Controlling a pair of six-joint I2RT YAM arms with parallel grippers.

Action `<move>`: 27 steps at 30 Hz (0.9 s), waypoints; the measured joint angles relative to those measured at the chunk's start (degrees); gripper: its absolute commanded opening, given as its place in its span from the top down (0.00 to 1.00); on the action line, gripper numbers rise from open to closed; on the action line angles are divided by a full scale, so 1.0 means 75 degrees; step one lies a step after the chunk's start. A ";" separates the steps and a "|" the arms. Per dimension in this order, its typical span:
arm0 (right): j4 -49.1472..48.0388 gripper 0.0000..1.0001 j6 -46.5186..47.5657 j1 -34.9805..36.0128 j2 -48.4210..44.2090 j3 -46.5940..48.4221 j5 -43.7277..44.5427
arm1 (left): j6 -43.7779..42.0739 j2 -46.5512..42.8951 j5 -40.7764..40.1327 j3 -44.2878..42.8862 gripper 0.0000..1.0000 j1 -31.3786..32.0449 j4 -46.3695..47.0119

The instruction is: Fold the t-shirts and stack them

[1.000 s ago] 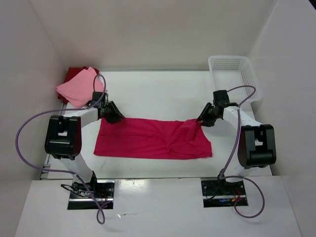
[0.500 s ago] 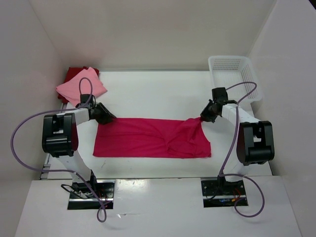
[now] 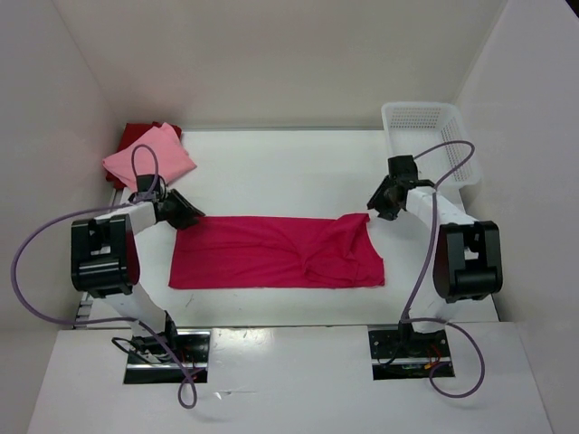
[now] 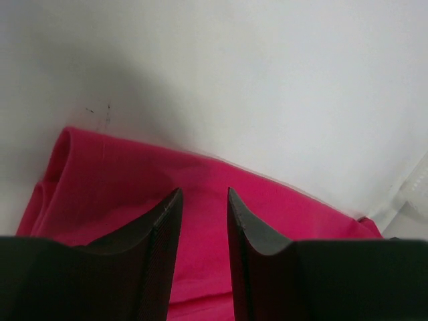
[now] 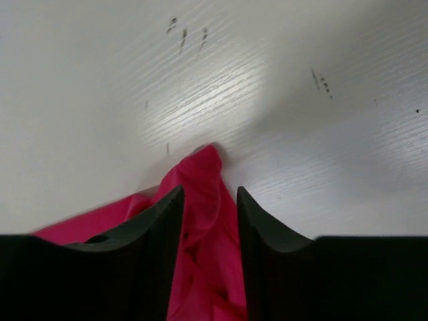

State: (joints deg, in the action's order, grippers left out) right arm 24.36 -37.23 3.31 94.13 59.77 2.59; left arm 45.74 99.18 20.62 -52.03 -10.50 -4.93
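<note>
A bright crimson-pink t-shirt (image 3: 276, 251) lies flat as a long folded strip across the middle of the table. My left gripper (image 3: 188, 217) sits at its far left corner, jaws open, with the cloth (image 4: 200, 234) lying under the gap (image 4: 204, 194). My right gripper (image 3: 375, 206) hovers just off the far right corner, open; a bunched tip of cloth (image 5: 204, 174) rests on the table between its fingers (image 5: 209, 190). A light pink t-shirt (image 3: 149, 158) lies folded on a dark red one (image 3: 136, 133) at the back left.
A white mesh basket (image 3: 425, 136) stands at the back right against the wall. White walls close in the table on the left, back and right. Both arms' cables loop outward at the sides.
Both grippers have drawn outward and slightly back. The right corner of the crimson shirt and its folds look much the same as before.
</note>
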 measured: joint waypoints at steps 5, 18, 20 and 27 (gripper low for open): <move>0.0178 0.50 0.0119 0.0149 -0.1271 -0.0187 -0.0924 | 0.0128 -0.0775 -0.0061 0.0023 0.60 0.0192 -0.0128; 0.0391 0.50 -0.0085 0.0857 -0.1483 -0.0909 -0.1964 | 0.0128 -0.0580 -0.0079 0.0038 0.60 0.1154 -0.0052; 0.0396 0.67 -0.0073 0.0889 -0.1317 -0.0906 -0.1918 | 0.0134 -0.0233 -0.0029 0.0032 0.60 0.1154 0.0012; 0.0504 0.96 -0.0102 0.1043 -0.0883 -0.0909 -0.1763 | 0.0154 0.0312 0.0055 -0.0184 0.60 0.1122 0.0105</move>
State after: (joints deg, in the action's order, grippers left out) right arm 28.14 -38.00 11.14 87.50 52.95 -10.63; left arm 46.89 101.51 21.04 -53.41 -2.09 -4.14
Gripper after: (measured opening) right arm 0.068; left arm 0.401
